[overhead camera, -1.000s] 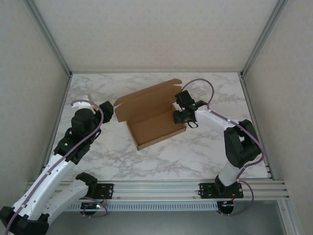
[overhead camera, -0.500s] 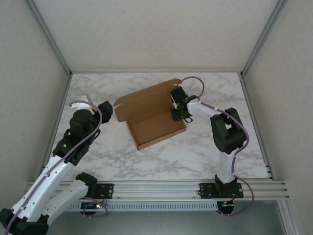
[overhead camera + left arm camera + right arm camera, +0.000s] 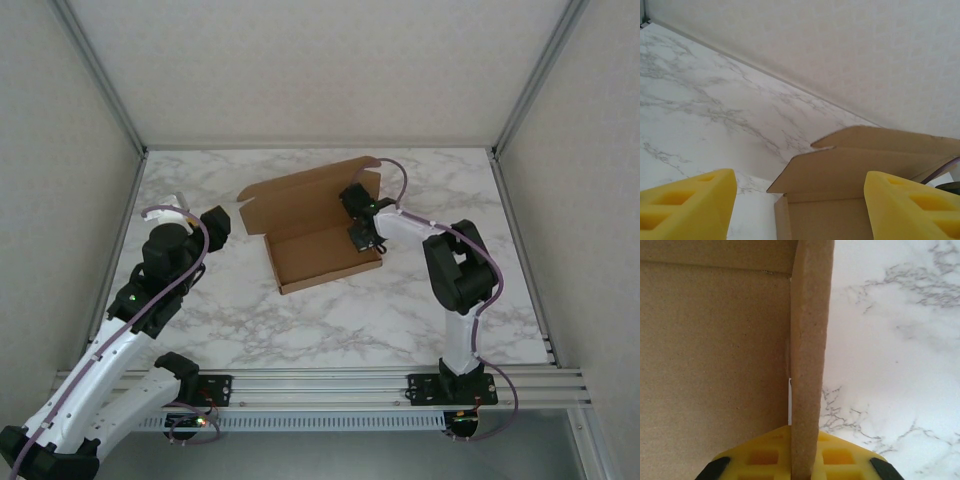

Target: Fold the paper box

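Cardboard box (image 3: 320, 255): brown, matte, shallow rectangle.

We see soft, even, bright light falling from above. The marble table (image 3: 420, 300) around the paper box (image 3: 310, 255) is uniformly lit, and a faint shadow darkens the box floor under its raised lid. Beside the box, the left wrist view shows blurred yellow pads (image 3: 690, 205). In the right wrist view the box wall nearest the lens is out of focus.
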You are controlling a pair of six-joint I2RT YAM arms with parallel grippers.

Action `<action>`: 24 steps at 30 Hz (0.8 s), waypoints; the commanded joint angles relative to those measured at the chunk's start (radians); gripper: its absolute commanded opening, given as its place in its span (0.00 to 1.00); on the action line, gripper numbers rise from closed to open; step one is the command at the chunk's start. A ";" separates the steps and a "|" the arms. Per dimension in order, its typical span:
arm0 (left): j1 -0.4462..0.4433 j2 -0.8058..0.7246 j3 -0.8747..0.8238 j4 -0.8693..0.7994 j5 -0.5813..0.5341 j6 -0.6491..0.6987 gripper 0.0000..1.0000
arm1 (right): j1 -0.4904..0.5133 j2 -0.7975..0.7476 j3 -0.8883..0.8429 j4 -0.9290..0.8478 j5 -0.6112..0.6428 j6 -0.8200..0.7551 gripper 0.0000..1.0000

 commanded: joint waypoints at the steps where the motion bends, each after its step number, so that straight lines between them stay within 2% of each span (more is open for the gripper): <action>1: 0.010 -0.007 -0.017 0.019 -0.003 -0.004 0.68 | 0.023 0.006 0.011 -0.047 0.167 -0.021 0.10; 4: 0.010 -0.005 -0.017 0.020 -0.004 -0.004 0.68 | 0.023 0.011 -0.002 -0.048 0.132 0.002 0.18; 7: 0.010 0.000 -0.020 0.020 -0.003 -0.011 0.68 | 0.016 -0.014 -0.031 -0.030 0.078 0.052 0.33; 12: 0.010 -0.002 -0.030 0.040 0.009 0.000 0.69 | 0.011 -0.126 -0.136 0.052 -0.027 0.149 0.41; 15: 0.009 -0.001 -0.029 0.043 0.025 0.009 0.70 | 0.007 -0.239 -0.204 0.110 -0.059 0.160 0.53; 16: 0.008 0.003 -0.025 0.042 0.033 0.011 0.71 | 0.005 -0.290 -0.224 0.131 -0.070 0.154 0.59; 18: 0.008 0.011 -0.017 0.049 0.036 0.008 0.72 | 0.003 -0.399 -0.276 0.199 -0.098 0.132 0.64; 20: 0.008 0.025 -0.003 0.052 0.031 -0.012 0.73 | 0.001 -0.529 -0.347 0.279 -0.128 0.121 0.74; 22: 0.008 0.042 0.008 0.045 -0.010 -0.063 0.79 | -0.003 -0.631 -0.394 0.336 -0.150 0.117 0.78; 24: 0.009 0.058 0.016 0.044 -0.054 -0.093 0.80 | -0.012 -0.710 -0.419 0.380 -0.137 0.133 0.78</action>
